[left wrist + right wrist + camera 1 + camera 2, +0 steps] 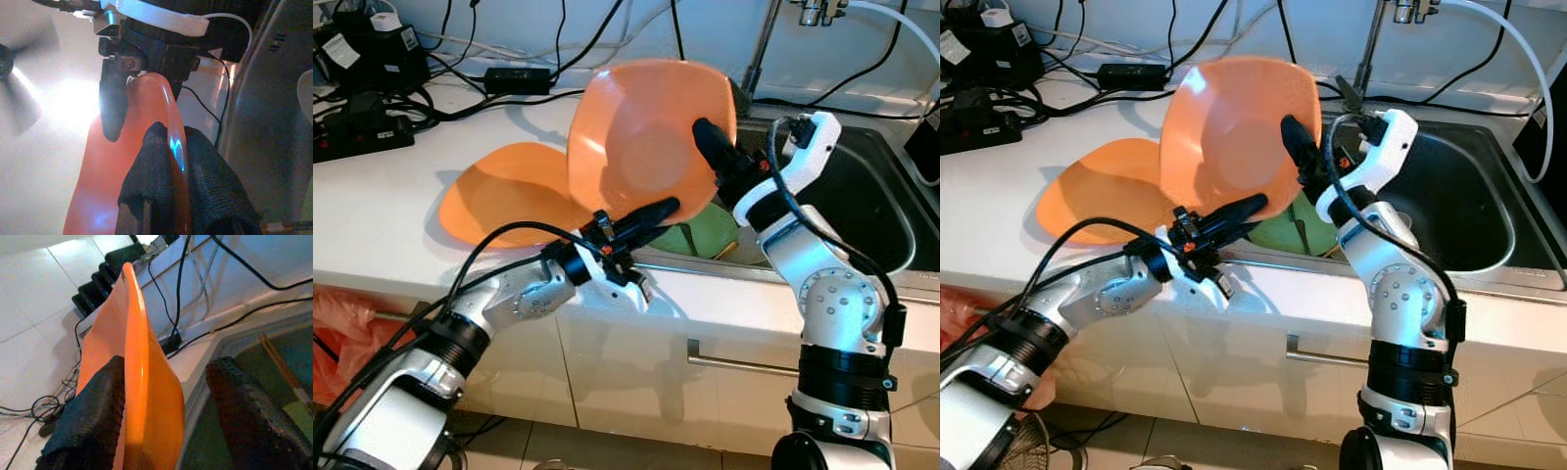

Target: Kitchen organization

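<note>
I see an orange bowl held up on its edge above the white counter, just at the left border of the steel sink. Its hollow side faces the head camera. My left gripper reaches up from below, and its two black fingers are clenched on the lower rim of the bowl, one on each side of the thin wall, as the left wrist view shows clearly. My right gripper comes from the sink side to the right rim. In the right wrist view one finger lies against the bowl wall, and the other finger stands well apart from it over the sink, so this hand is released and spread around the rim, not closed on it.

Behind the raised bowl a second orange bowl lies on the counter. A green item rests inside the sink, under the raised bowl. Black cables and a power strip lie at the back of the counter, and the faucet stands over the sink.
</note>
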Motion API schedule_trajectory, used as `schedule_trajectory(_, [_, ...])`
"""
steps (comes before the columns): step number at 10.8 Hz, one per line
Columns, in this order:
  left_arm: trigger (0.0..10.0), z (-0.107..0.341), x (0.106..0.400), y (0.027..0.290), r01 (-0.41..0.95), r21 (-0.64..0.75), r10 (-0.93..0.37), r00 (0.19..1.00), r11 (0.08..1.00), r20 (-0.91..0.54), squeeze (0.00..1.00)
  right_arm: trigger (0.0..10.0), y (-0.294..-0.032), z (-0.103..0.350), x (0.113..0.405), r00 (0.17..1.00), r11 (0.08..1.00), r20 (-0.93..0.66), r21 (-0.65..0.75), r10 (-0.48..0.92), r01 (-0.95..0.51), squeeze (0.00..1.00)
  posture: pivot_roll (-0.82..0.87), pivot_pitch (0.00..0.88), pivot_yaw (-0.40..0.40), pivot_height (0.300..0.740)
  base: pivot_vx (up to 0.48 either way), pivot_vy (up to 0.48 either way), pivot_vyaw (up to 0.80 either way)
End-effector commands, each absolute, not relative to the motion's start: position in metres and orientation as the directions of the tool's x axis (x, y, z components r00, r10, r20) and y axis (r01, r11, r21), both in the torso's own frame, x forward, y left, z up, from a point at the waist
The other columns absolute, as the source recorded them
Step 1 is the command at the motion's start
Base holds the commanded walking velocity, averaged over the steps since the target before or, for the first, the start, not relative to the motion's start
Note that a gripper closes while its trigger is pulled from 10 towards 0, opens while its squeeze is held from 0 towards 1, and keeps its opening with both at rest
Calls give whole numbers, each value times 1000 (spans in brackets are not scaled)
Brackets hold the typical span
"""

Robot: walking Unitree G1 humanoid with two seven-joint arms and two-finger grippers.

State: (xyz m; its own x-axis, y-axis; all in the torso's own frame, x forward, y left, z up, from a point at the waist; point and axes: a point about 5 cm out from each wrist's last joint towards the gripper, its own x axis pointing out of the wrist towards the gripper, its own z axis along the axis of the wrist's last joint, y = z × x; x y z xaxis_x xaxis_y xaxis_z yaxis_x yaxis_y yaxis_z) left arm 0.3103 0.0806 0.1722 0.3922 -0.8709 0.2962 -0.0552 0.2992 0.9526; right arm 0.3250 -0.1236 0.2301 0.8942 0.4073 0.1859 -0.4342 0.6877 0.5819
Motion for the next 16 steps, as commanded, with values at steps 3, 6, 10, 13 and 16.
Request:
schedule_trajectory(3, [0,195,296,60,-97,927,-900,222,363,375,0,0,-123,200,326,835,693,-59,591,547,-412,0,97,19,-15,740,0,0,0])
schedule_trajectory(6, [0,193,294,59,-92,928,-902,217,362,374,0,0,-128,198,328,810,707,-116,569,575,-420,0,98,18,-23,740,0,0,0])
schedule_trajectory(10, [0,191,293,57,-91,927,-903,210,364,375,0,0,-132,199,331,801,714,-142,560,582,-420,0,94,16,-28,740,0,0,0])
schedule_trajectory(13, [0,193,290,53,-56,916,-897,188,397,400,0,0,-132,195,330,802,721,-159,561,576,-407,0,91,18,-29,740,0,0,0])
schedule_trajectory(16, [10000,196,289,51,-19,906,-889,182,423,420,1000,0,-131,192,330,804,723,-168,567,570,-395,0,91,19,-28,740,0,0,0])
